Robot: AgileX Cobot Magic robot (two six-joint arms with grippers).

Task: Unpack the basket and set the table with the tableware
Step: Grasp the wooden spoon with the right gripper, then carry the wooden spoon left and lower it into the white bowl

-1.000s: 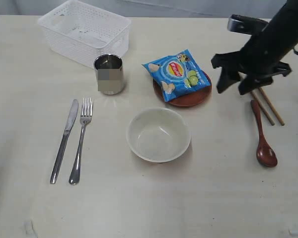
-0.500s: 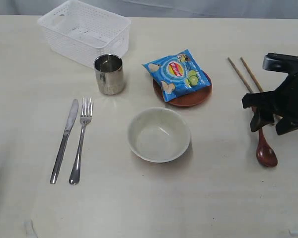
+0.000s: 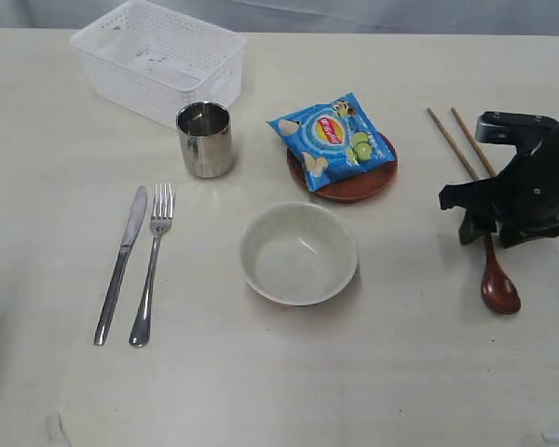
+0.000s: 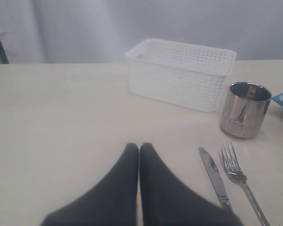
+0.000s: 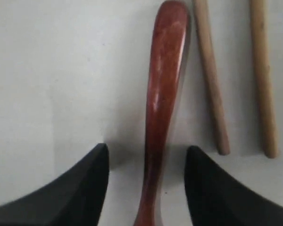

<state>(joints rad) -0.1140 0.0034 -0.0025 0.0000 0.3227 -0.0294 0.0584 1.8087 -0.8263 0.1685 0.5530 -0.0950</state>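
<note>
The white basket [image 3: 158, 58] stands at the back left, with the steel cup [image 3: 205, 140] in front of it. Knife [image 3: 121, 264] and fork [image 3: 152, 265] lie side by side on the table [image 3: 261, 391]. The cream bowl [image 3: 298, 253] sits in the middle. Behind it the reddish-brown plate [image 3: 359, 183] carries a blue crisp bag [image 3: 334, 138]. At the right lie the chopsticks [image 3: 461, 140] and the wooden spoon [image 3: 499, 285]. My right gripper [image 3: 489, 233] is open, low over the spoon handle [image 5: 162, 94], a finger on each side. My left gripper [image 4: 139, 147] is shut and empty, high over the table.
The chopsticks [image 5: 210, 75] lie close beside the spoon handle, right next to one finger of the right gripper. The left arm does not show in the exterior view. The basket [image 4: 181, 73] and cup [image 4: 244, 109] stand ahead of the left gripper.
My right gripper came down from above the chopsticks to the spoon's handle, then shifted slightly left. The tableware has not moved.
</note>
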